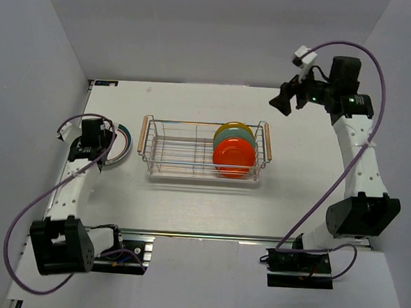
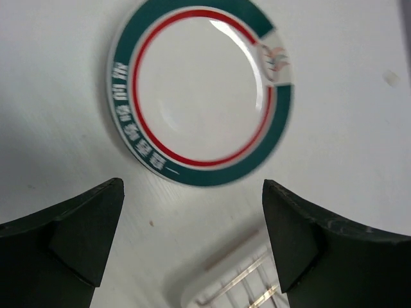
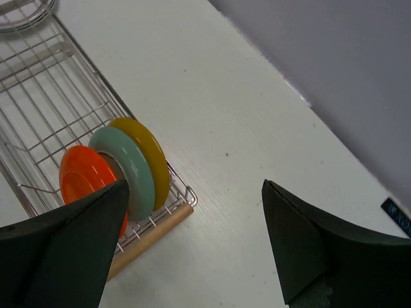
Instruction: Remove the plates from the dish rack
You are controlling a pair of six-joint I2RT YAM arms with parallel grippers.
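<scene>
Grey walls (image 1: 213, 29), white table (image 1: 188, 209), nothing fancy. The dish rack (image 1: 185, 149) sits mid-surface with three plates on edge, packed together at its right end: orange plate (image 1: 233, 159), teal plate (image 1: 224, 136), then yellow plate (image 1: 236, 125), farthest back. A white plate (image 2: 200, 90) with a red ring and dark rim lies flat near the table's left edge. Can't tell if another one is under it.

My left gripper (image 2: 192, 189) hangs right over that white plate, jaws spread wide, gripping nothing. My right gripper (image 3: 194, 189) is up high toward the far right corner, jaws also wide and holding nothing, looking down at the three in the rack.

What worries me: those plates look pressed face to face, so a finger going in for the yellow one may not find a gap and could shove the teal over. The handle and wires are close too. Catch one and the whole light rack probably lifts or slides.
</scene>
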